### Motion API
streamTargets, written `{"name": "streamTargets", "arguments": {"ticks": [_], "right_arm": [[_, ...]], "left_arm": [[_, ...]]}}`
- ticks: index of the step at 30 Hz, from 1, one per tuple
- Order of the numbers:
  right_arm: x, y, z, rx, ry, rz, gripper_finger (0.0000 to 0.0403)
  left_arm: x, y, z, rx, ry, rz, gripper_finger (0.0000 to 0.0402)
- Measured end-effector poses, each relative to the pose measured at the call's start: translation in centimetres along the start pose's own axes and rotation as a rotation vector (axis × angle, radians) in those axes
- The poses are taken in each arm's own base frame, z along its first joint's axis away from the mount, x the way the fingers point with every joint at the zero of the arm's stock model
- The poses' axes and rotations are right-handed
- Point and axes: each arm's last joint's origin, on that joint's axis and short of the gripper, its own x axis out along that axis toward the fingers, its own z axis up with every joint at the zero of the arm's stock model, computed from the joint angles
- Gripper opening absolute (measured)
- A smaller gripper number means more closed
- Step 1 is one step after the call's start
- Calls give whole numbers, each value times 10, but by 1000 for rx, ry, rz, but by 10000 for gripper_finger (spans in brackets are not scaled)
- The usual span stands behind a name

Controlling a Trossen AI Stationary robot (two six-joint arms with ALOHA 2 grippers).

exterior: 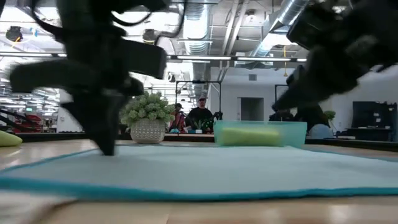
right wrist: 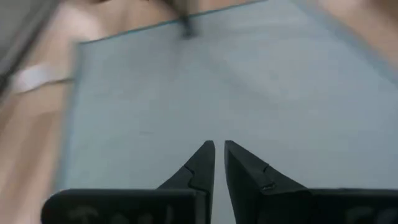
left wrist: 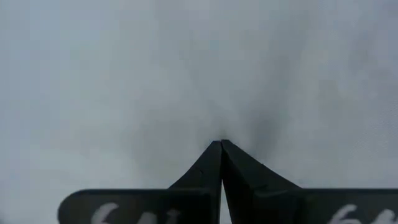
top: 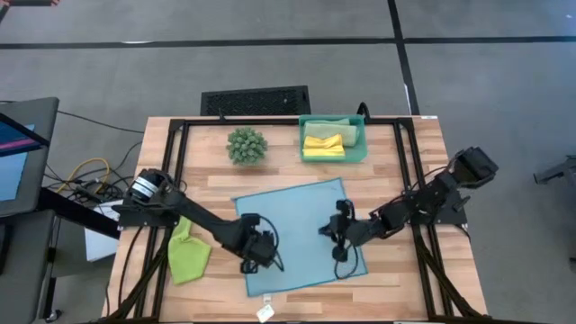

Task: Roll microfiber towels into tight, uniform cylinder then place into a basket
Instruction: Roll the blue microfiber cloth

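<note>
A light blue towel lies spread flat at the bench's centre. A lime green towel sits crumpled near the left edge. At the far side, a teal basket holds yellow and sage green towels.

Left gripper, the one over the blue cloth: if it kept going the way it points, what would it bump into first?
Most likely the light blue towel. The left gripper points down at it, jaws shut, cloth filling its view.
</note>
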Motion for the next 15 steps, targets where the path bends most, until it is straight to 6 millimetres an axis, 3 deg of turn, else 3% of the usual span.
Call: {"name": "streamTargets", "arguments": {"ticks": [3,8,12,15], "right_arm": [[0,-15,-1,30,57,-93,60],[13,-44,-15,107,183,-231,60],[22,-64,-27,146,280,-338,60],[17,-71,-31,205,344,-399,59]], "left_arm": [[-13,6,-3,49,-41,121,0],[-17,27,1,46,-94,385,0],[-4,50,2,-19,-57,371,0],[9,66,-4,-53,-31,409,0]]}}
